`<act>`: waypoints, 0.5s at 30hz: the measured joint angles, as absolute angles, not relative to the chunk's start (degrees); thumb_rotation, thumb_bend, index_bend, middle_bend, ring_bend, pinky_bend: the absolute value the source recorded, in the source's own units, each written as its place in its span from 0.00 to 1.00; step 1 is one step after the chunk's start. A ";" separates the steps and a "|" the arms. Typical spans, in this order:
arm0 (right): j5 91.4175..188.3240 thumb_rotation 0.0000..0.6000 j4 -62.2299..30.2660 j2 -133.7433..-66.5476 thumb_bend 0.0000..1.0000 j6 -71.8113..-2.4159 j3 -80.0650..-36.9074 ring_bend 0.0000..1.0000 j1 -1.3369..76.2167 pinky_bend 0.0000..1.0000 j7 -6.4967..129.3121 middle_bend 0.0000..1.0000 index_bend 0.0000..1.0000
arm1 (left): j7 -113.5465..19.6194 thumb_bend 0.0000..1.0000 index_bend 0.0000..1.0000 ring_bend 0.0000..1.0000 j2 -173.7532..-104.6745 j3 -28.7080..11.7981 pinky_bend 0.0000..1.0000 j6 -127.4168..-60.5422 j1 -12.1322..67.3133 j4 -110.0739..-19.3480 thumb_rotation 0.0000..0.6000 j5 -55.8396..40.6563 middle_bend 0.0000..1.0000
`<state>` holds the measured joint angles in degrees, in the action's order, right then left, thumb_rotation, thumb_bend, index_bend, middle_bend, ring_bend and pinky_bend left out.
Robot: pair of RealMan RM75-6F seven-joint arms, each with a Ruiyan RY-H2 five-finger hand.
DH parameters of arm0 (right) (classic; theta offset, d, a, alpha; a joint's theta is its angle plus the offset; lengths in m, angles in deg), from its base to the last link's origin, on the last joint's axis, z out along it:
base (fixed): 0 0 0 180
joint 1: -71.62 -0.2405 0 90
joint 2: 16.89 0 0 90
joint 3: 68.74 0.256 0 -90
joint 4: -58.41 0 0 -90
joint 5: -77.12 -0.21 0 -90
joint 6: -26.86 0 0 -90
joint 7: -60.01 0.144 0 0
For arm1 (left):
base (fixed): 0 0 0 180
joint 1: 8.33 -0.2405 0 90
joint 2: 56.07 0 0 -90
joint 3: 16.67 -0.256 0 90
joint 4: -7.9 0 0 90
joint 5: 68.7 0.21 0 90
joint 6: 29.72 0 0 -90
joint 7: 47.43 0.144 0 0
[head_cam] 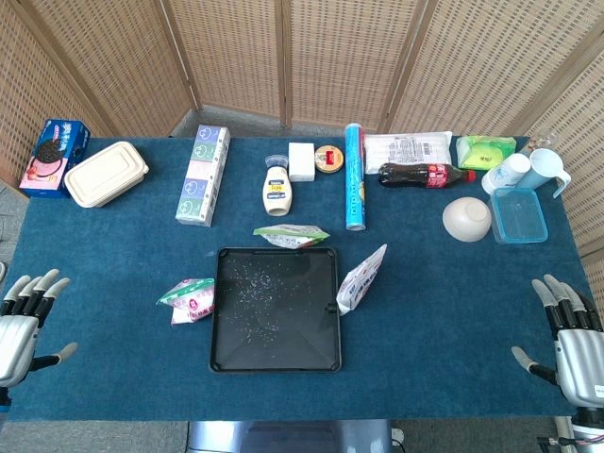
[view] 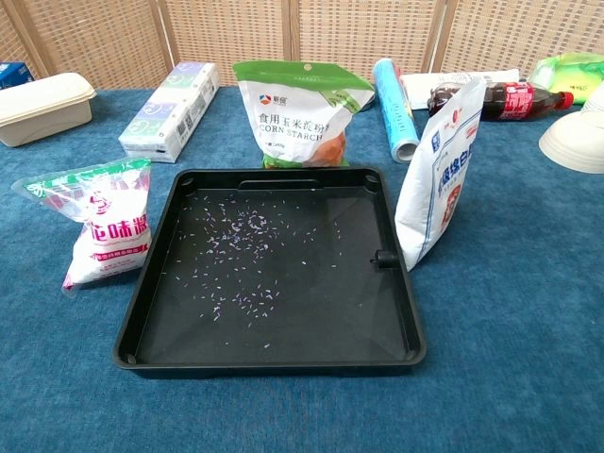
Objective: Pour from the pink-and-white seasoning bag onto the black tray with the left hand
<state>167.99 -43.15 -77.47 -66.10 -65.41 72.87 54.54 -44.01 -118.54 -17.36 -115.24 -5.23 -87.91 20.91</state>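
Black tray point(head_cam: 276, 309) at the centre front of the blue-covered bench point(head_cam: 425, 330), with small pale purple specks point(view: 247, 255) scattered over its floor. The pink-and-white seasoning bag point(head_cam: 189, 299) stands just beside the tray's left edge, upright in the chest view, apart from both hands. A green-and-white corn starch bag point(view: 300, 109) stands just behind the tray's far rim; a blue-and-white bag point(view: 444, 170) leans against the tray's right edge near a small knob point(view: 383, 258) on that side.

Left hand point(head_cam: 26, 316) at the front left corner of the bench, seen in the head view only: released, fingers spread, grasping nothing, well apart from the seasoning bag. Right hand point(head_cam: 569, 330) at the front right corner, likewise released with fingers apart and grasping nothing.

Back row, left to right in the head view: a blue biscuit box point(head_cam: 55, 157), a beige lidded food box point(head_cam: 107, 174), a long tissue pack point(head_cam: 204, 176), a white squeeze bottle point(head_cam: 276, 192), a small white box point(head_cam: 301, 161), a round tin point(head_cam: 328, 159), a blue roll point(head_cam: 355, 176), a flat white packet point(head_cam: 408, 149), a cola bottle point(head_cam: 423, 176) lying on its side, a green packet point(head_cam: 486, 150), a white bowl point(head_cam: 467, 219), a clear blue-rimmed container point(head_cam: 519, 215) and what appears to be a pale blue cup point(head_cam: 547, 171), its shape hard to make out at the bench's far right edge.
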 measured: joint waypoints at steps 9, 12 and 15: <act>168.07 1.00 -43.36 -77.37 0.00 -65.72 -65.59 0.09 72.80 0.10 55.04 0.00 0.00 | -48.73 0.00 0.00 0.02 -118.99 -17.58 0.05 -111.74 -3.55 -86.68 1.00 20.90 0.00; 168.09 1.00 -43.38 -77.32 0.00 -65.52 -65.63 0.09 72.71 0.10 55.30 0.00 0.00 | -51.91 0.00 0.00 0.02 -120.23 -17.50 0.05 -109.18 -2.12 -85.28 1.00 20.67 0.00; 168.14 1.00 -43.37 -77.28 0.00 -65.36 -65.72 0.09 72.66 0.10 55.42 0.00 0.00 | -56.25 0.00 0.00 0.02 -121.84 -17.42 0.05 -106.24 -0.52 -84.18 1.00 20.40 0.00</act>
